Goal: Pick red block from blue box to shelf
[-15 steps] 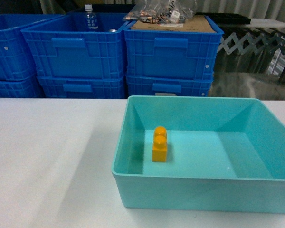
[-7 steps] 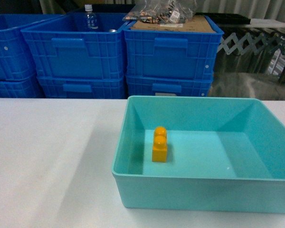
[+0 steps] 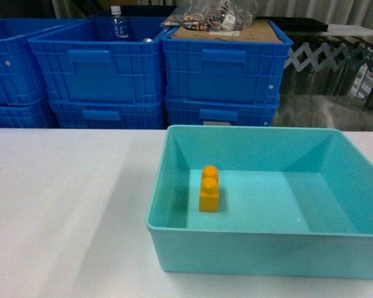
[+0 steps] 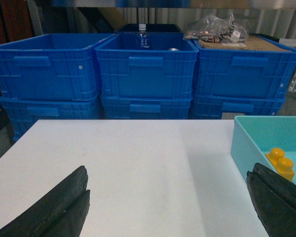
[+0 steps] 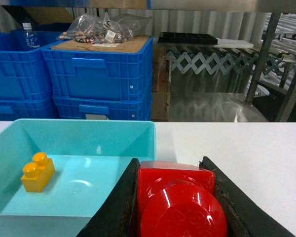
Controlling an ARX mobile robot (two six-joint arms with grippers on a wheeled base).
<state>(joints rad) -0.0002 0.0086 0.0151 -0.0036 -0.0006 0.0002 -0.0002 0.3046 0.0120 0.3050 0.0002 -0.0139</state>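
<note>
The red block [image 5: 180, 197] is glossy, with its round stud facing the right wrist camera. My right gripper [image 5: 168, 163] is shut on it, held over the white table just right of the blue box [image 5: 89, 133]. That turquoise box [image 3: 248, 248] sits on the table in the head view, with no gripper in that view. My left gripper [image 4: 168, 170] is open and empty above the table, left of the box [image 4: 244, 143]. Steel uprights of the shelf [image 5: 263, 54] stand at the far right behind the table.
A yellow-orange two-stud brick [image 3: 209, 189] stands inside the box near its left wall. Stacked dark blue crates [image 3: 224, 68] line the table's far edge, holding a bottle [image 3: 116, 23] and a bag on cardboard [image 3: 208, 15]. A grey scissor lattice [image 5: 212, 61] is behind.
</note>
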